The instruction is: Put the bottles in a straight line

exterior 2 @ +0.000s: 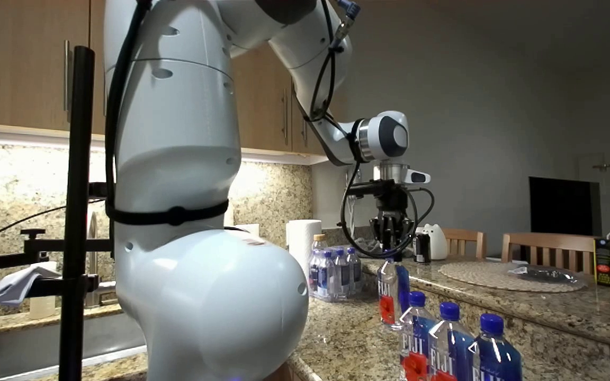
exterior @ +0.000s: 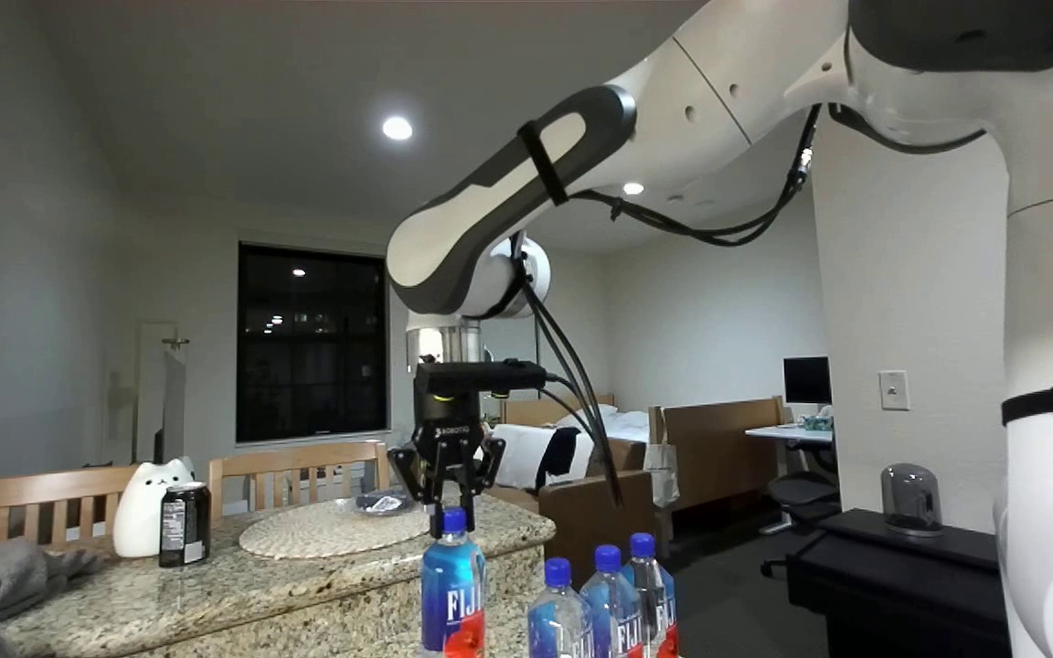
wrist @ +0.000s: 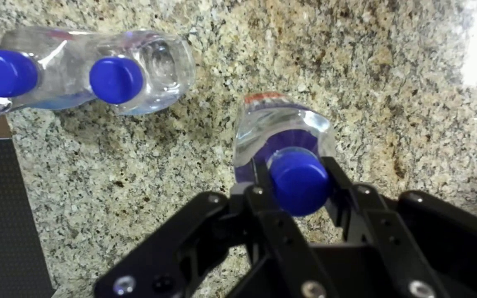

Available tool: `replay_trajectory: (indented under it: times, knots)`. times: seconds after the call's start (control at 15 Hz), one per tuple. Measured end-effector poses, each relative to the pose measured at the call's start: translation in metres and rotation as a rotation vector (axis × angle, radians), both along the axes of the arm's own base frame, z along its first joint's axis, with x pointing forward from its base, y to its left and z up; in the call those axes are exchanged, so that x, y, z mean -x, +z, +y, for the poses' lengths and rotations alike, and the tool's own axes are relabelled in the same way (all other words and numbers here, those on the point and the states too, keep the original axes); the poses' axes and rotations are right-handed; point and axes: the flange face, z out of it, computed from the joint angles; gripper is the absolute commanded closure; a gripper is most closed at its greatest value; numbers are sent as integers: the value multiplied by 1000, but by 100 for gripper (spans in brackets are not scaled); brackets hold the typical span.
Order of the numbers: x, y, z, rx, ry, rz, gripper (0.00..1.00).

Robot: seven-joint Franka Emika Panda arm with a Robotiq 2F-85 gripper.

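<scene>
My gripper (exterior: 452, 525) points down and is shut on the blue cap of a clear bottle (exterior: 452, 594) with a blue and red label. In the wrist view the fingers (wrist: 294, 167) lie against both sides of its blue cap (wrist: 299, 184). This bottle (exterior 2: 388, 291) is upright; I cannot tell whether its base touches the counter. Three similar bottles stand close together in a row: a near one (exterior 2: 495, 354), a middle one (exterior 2: 448, 338) and a far one (exterior 2: 416, 336). The wrist view shows two of their caps (wrist: 116, 80) and part of a third bottle at the left edge.
A wrapped pack of several bottles (exterior 2: 334, 275) and a paper towel roll (exterior 2: 303, 246) stand behind on the granite counter (exterior 2: 337, 328). A raised ledge (exterior: 307, 599) runs alongside, bearing a dark can (exterior: 185, 525), a white cat figure (exterior: 138, 512) and a woven mat (exterior: 307, 532).
</scene>
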Motion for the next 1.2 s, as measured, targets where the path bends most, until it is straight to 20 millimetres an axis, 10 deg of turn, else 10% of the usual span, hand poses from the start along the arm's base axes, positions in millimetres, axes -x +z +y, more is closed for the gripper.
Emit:
replay_trajectory:
  times: [0.33,0.4,0.53,1.2]
  knots:
    - [-1,8,-22,-5,38,-4,66]
    - [-1,8,-22,-5,40,-4,86]
    - [-1,7,-20,-4,42,-1,86]
    - [18,-59,-3,16,84,97,86]
